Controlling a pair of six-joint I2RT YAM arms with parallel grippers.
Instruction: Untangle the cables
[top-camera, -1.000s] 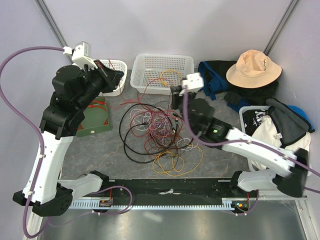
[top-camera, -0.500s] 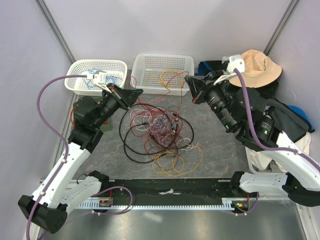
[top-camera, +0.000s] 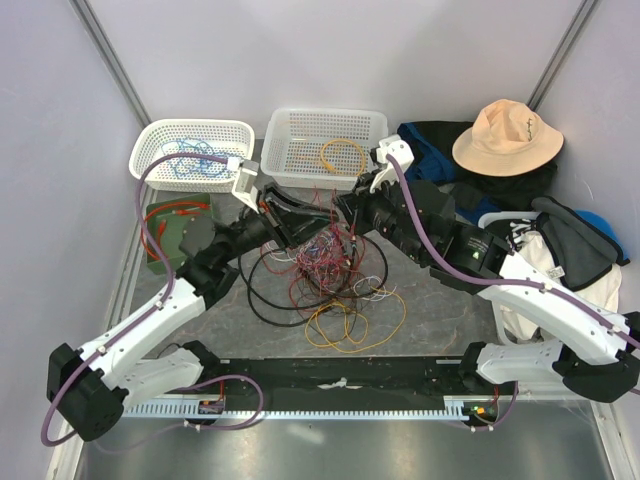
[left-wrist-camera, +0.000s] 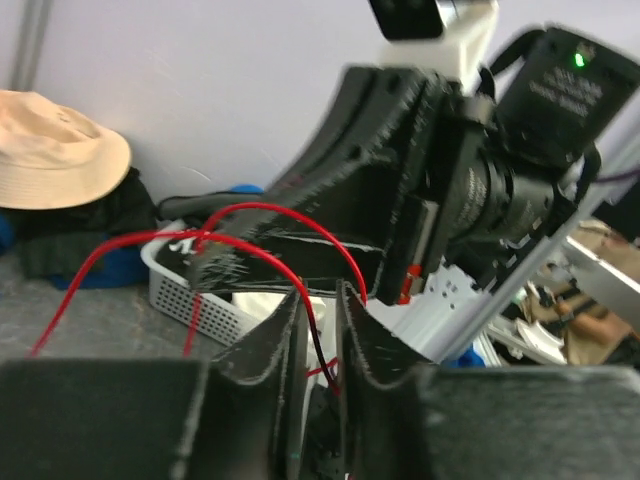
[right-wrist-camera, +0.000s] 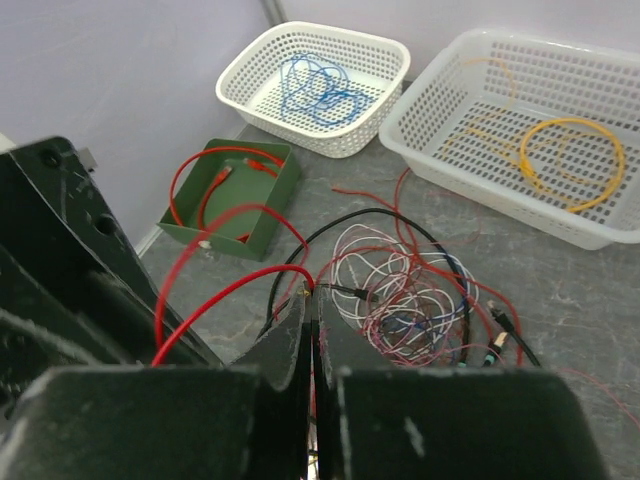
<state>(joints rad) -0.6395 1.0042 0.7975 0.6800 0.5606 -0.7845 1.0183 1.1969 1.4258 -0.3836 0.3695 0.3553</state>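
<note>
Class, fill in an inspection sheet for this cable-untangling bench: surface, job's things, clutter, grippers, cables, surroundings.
Surface: grey table, its middle covered by wires.
Job's things: tangle of cables mid-table, in red, white and maroon, with a black loop and yellow loops on the near side.
Clutter: left basket holds a blue coil; middle basket holds a yellow coil; green tray holds a red coil; hat lies on dark clothes; bin of clothes at right.
Grippers: right gripper shut on red cable; left gripper has its fingers close together with a red strand between them, grip unclear.
Cables: purple hoses arch off both arms.
Surroundings: plain walls; metal rails along them; brown and white clutter beyond the table.
</note>
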